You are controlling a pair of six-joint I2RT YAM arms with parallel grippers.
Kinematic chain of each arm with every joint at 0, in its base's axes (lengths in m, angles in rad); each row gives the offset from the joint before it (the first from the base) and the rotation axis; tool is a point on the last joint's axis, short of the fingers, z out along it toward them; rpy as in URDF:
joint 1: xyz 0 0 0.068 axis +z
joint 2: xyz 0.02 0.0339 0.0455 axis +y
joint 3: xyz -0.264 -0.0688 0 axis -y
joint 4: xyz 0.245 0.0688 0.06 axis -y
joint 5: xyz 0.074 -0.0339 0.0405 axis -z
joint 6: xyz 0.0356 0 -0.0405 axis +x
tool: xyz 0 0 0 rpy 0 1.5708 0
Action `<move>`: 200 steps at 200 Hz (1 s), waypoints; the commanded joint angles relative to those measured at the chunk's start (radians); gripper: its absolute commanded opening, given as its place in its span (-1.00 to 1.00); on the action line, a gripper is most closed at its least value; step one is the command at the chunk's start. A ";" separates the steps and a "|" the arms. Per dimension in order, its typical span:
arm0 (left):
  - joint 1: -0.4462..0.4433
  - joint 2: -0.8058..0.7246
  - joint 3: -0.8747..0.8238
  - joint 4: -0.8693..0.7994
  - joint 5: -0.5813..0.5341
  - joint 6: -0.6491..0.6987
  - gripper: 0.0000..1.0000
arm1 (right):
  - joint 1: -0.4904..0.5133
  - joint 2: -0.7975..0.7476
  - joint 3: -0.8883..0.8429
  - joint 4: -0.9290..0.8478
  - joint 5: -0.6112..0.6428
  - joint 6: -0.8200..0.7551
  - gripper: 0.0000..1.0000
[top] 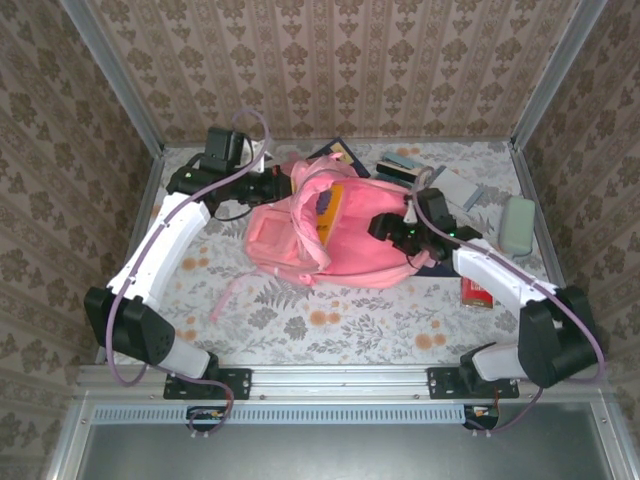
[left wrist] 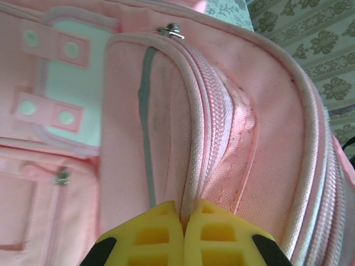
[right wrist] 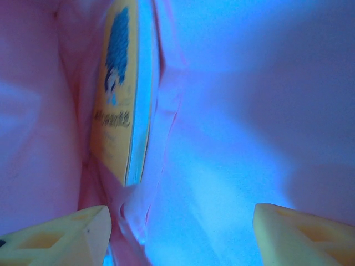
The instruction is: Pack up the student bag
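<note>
My left tool (left wrist: pixel 184 217) pinched the piped rim of the student bag (left wrist: pixel 249 133), while my right tool (right wrist: pixel 182 224) hung spread and empty inside, beside a yellow book (right wrist: pixel 113 119).

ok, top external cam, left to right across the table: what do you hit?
student bag → red item → pale green case. I left out both end effectors and the dark and grey things at the far edge, because they overlap the others in that direction.
</note>
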 commanded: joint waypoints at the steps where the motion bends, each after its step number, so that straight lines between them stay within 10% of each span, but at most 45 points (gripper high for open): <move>1: -0.018 0.029 0.034 -0.048 -0.092 0.006 -1.00 | 0.053 0.068 0.061 0.153 -0.078 0.064 0.40; 86: -0.048 0.095 0.148 -0.193 -0.251 0.155 -1.00 | 0.074 0.083 0.188 -0.022 0.012 0.047 0.42; 200: 0.037 0.008 -0.005 -0.245 -0.274 0.304 -1.00 | -0.364 -0.004 0.114 -0.364 0.251 -0.239 0.42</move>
